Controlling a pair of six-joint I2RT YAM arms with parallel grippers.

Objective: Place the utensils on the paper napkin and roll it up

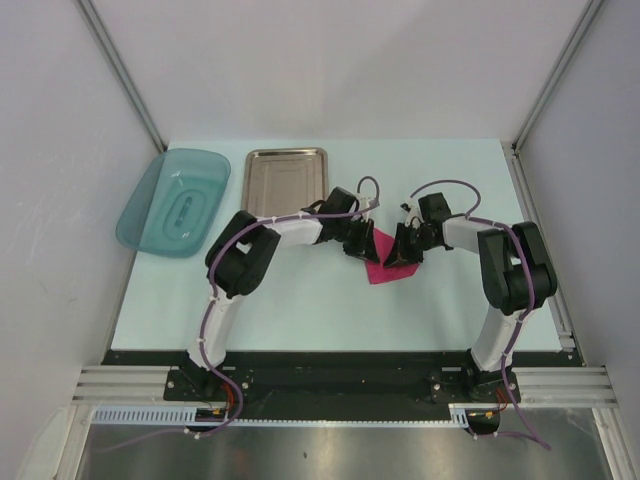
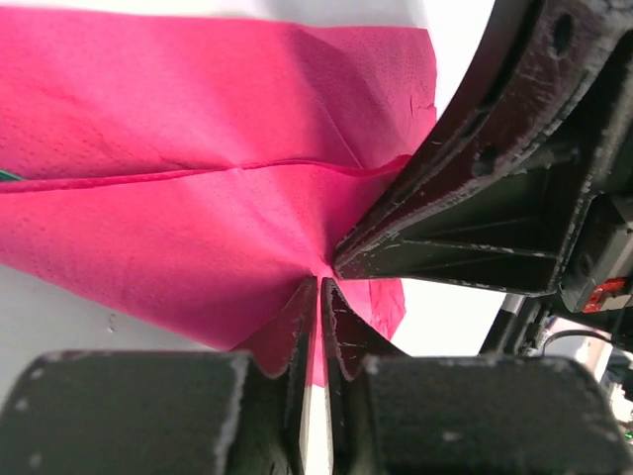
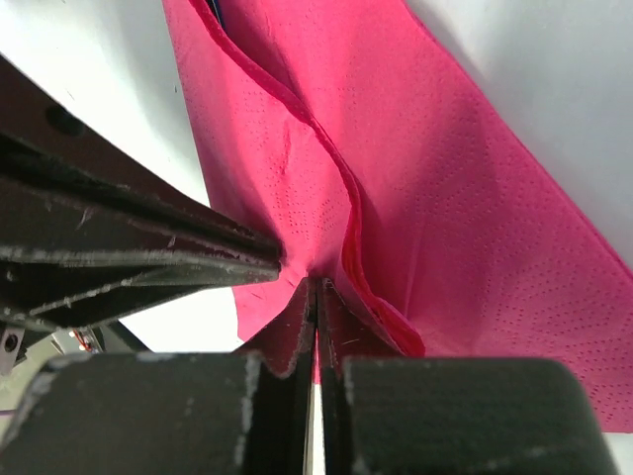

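The teal dish is sitting just left of the steel tray, and the overhead view is showing no utensils in either. Off the tray's front right corner, the left gripper is reaching down onto the paper napkin, which is lying on the table just in front of and to the right of the tray, folded over into a small wedge. In the left wrist view its fingers are standing all but closed, and a pink edge of the napkin is running into the narrow slit between them, so this gripper is pinching the paper where its creases are meeting. A thin green sliver is peeking out along the fold, probably the spoon's handle; the rest of the utensils are hidden, so they are most likely lying inside the fold. Farther right of the tray, the right gripper is meeting the left one almost tip to tip, its jaws pressed shut on the same gathered crease, with the sheet spreading away beyond them. Judging from this, the placing is done and the wrapping is under way. The napkin is folded rather than rolled, so rolling it into a bundle and letting go remain.
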